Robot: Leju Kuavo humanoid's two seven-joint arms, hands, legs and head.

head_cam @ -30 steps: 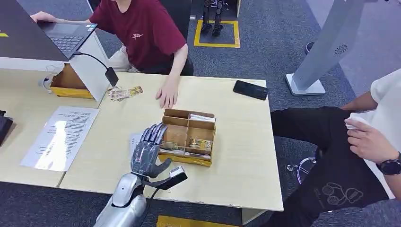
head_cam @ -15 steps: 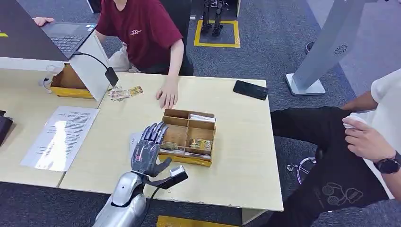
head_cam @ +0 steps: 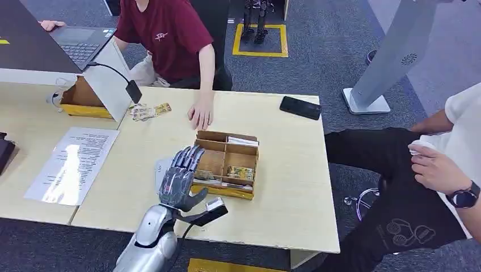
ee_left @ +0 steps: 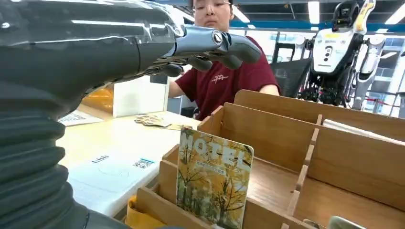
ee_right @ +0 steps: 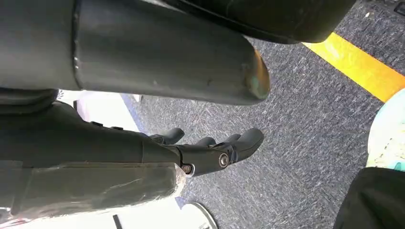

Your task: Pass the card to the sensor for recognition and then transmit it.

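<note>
One card stands upright in wooden box, front-left compartment, on table. Left hand hovers just beside box, fingers apart, holding nothing; right hand hangs over floor, fingers apart. Step, as judged: pre-grasp approach; next move req. fingers pinching card's top edge.

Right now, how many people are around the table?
2. One person in a red shirt at the far side, hand on the table; one person in a white top seated off its right end. Others could be outside the frame.
</note>
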